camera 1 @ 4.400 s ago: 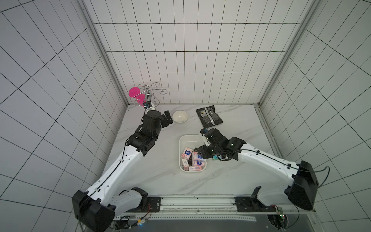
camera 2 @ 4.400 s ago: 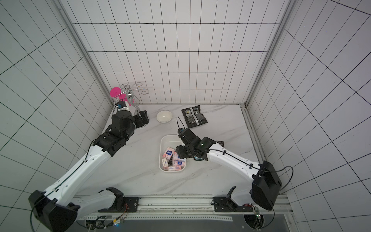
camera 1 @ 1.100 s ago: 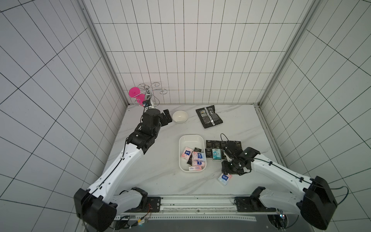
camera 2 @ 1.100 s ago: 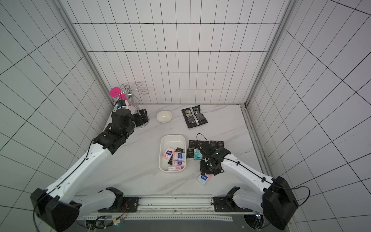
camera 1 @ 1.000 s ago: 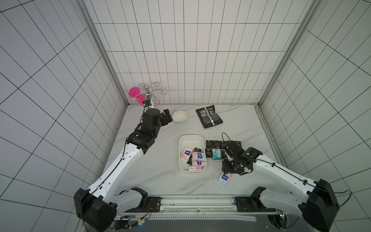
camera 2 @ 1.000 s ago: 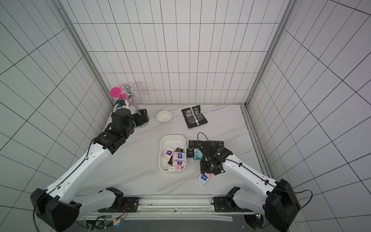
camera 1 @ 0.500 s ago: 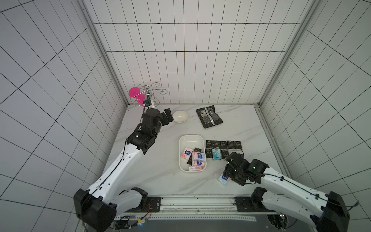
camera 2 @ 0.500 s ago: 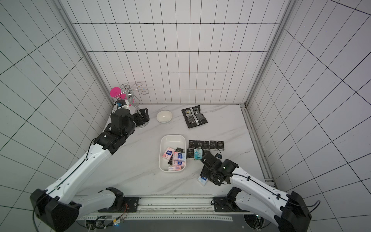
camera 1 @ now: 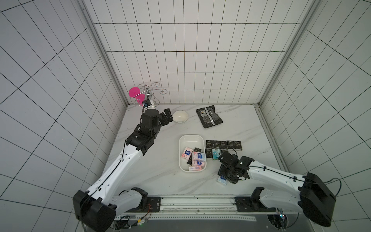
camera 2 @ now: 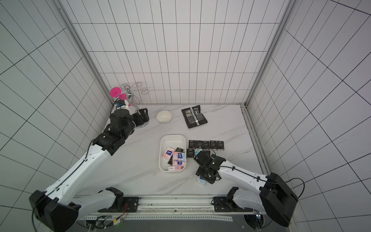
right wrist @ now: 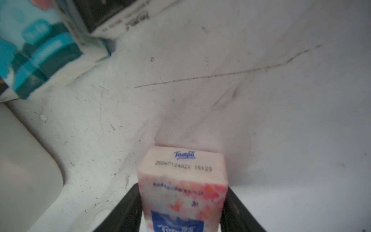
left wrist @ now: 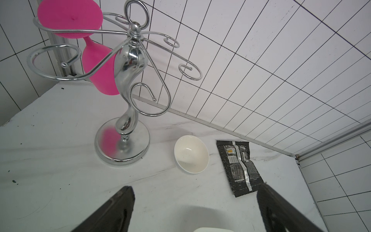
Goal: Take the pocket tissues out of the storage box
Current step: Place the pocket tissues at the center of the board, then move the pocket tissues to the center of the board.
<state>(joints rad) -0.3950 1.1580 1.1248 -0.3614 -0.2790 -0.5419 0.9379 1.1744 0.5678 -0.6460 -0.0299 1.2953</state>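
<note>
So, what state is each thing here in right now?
Box, holds several packets.
Right pincer, shut on pink packet.
Pink packet, out of the box.
Left pincer, open and empty.
Black packets, lying in a row beside the box.
Bowl, upright, empty.
Glass, hanging upside down on rack.
Pouch, lying flat.

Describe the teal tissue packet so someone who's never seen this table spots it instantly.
Find the white storage box at mid-table. Beside it, on the right arm side, lie rows of pocket tissues; the teal packet is in the row nearer the robot. Its neighbours there are black.
</note>
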